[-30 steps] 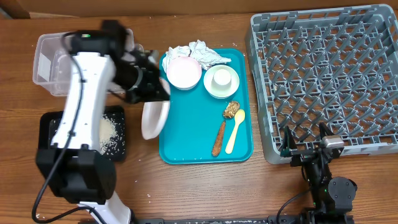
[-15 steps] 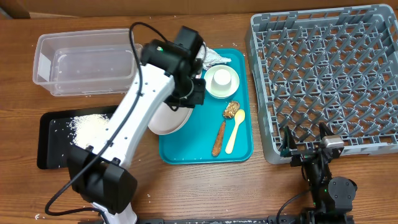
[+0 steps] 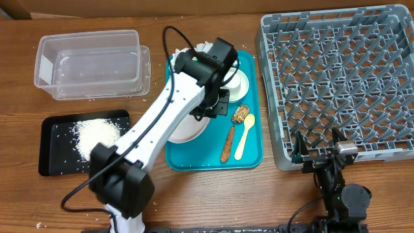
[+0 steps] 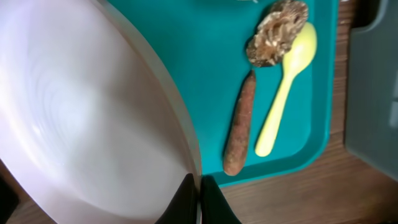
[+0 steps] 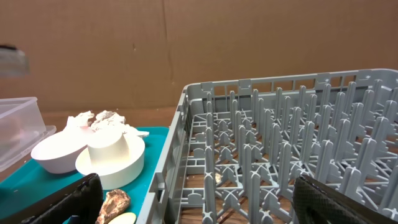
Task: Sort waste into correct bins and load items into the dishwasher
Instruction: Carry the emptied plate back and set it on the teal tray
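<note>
On the wooden table (image 3: pixel 194 194) before a cardboard wall (image 5: pixel 186 50), left claw (image 4: pixel 199 202) pinches the plate (image 4: pixel 81 124); right claw (image 5: pixel 198 202) gapes.

A round pale plate (image 4: pixel 81 124) overlaps the teal tray's (image 3: pixel 249 155) left edge; a brown stick (image 3: pixel 228 144), brown lump (image 3: pixel 241 114) and cream-yellow spoon (image 3: pixel 244 137) lie beside it. The black tray (image 3: pixel 52 162) holds heaped white rice (image 3: pixel 97 133).

Ref: serving tray (image 3: pixel 255 152), mid-table.
On it: plate (image 3: pixel 193 131) over L part; cup (image 5: pixel 107 147) in bowl (image 5: pixel 124 171), far R; 2nd bowl (image 5: pixel 59 152) just L of that; napkins (image 5: pixel 102 118) behind both, at far edge. Near R part: lump (image 3: pixel 241 114) farthest, stick (image 3: pixel 228 144) L of spoon (image 3: pixel 244 137).
R of it, near: dish rack (image 3: pixel 336 84).
L, far side: tub (image 3: pixel 90 65).
L, near side: shallow tray (image 3: pixel 55 155) w/ rice (image 3: pixel 97 133) in it.
</note>
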Controlling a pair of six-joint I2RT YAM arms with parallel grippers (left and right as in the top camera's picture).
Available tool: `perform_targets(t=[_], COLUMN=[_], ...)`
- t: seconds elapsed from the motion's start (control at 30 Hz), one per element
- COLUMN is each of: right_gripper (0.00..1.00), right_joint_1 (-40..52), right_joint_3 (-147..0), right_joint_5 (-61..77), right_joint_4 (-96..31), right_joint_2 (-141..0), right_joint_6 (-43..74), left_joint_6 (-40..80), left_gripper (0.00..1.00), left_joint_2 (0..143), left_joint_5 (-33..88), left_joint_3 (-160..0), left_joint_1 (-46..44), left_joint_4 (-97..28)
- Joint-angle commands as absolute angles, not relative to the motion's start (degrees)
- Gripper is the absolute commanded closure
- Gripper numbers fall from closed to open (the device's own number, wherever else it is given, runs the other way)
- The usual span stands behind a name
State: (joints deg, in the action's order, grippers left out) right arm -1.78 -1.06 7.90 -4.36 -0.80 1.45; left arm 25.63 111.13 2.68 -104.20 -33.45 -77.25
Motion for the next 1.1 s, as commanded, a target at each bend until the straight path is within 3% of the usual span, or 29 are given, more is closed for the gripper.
perform_targets(t=[0.0,1.07], right_gripper=[0.0,0.0], right_joint_1=[-1.78,-1.78], right_joint_3=[-0.47,-0.47], right_joint_5=[7.33,7.33], right_joint_4=[-4.14,-4.14], right_joint_2=[-0.23,-0.23], right_joint_6=[1.48,1.45], left_joint_6=[28.03,29.76], left_gripper=[0.96,0.96], left_joint_2=[114.43,123.26], left_joint_5=[1.43,7.38], left_joint_3=[-103.96,-103.94], left_joint_1=[-34.35,-35.97], left_joint_4=[-77.28,-75.18])
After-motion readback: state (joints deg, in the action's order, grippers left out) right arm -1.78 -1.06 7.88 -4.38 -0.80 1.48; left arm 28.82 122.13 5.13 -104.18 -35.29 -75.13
